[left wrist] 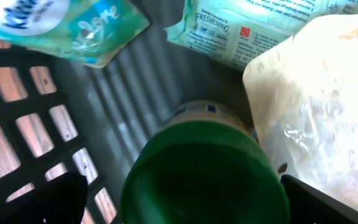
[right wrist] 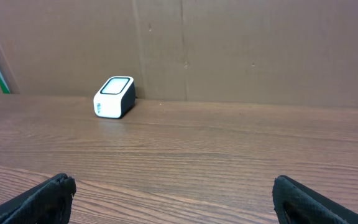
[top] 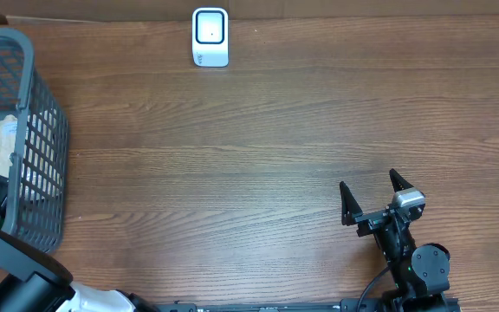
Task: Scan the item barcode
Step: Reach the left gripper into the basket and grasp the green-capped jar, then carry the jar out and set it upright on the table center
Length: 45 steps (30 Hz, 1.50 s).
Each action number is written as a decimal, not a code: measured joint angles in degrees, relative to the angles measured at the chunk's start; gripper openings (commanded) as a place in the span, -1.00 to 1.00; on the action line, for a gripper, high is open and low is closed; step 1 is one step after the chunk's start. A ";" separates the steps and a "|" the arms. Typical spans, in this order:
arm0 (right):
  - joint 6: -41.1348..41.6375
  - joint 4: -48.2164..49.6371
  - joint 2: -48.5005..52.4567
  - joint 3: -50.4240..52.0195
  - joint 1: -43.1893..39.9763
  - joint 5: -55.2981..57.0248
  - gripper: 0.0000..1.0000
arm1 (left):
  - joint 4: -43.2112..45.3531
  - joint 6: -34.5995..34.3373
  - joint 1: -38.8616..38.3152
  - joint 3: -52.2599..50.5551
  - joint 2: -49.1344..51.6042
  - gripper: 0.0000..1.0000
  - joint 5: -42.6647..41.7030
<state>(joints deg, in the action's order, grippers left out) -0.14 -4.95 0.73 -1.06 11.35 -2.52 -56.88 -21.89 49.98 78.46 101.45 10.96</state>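
My left end effector (left wrist: pixel 191 204) hangs inside the grey mesh basket (top: pixel 37 130) with its fingers spread wide and nothing between them. A green-capped container (left wrist: pixel 194 158) sits directly beneath it, framed by the two fingers. The cap faces my wrist camera, so I judge that its long axis runs straight away from the end effector, which suits a plunge over the cap. A tissue pack (left wrist: pixel 61 22), a wipes packet (left wrist: pixel 247 28) and a white bag (left wrist: pixel 322 106) crowd around it. My right end effector (top: pixel 368 182) is just as widely spread and empty, well apart across the table (top: pixel 275 147), so the left arm is clearly nearer. The barcode scanner (top: pixel 210 36) stands at the table's far edge, away from the basket.
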 measured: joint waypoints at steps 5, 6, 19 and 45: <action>-0.02 0.00 0.00 0.00 0.00 0.00 1.00 | 0.87 0.22 0.00 -0.13 2.58 0.87 -0.11; -0.02 0.00 0.00 0.00 -0.02 -0.02 1.00 | 0.90 0.35 0.00 -0.13 3.10 0.79 -0.24; -0.02 0.00 0.00 0.00 -0.02 0.00 1.00 | 0.11 1.25 0.00 0.28 4.07 -0.49 -3.06; -0.02 0.00 0.00 0.00 0.00 0.00 1.00 | -26.69 2.82 -21.49 50.64 -6.82 -0.41 -24.98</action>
<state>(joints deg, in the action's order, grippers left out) -0.16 -4.95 0.73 -1.06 11.35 -2.52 -83.57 -19.07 28.49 129.10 94.63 -14.02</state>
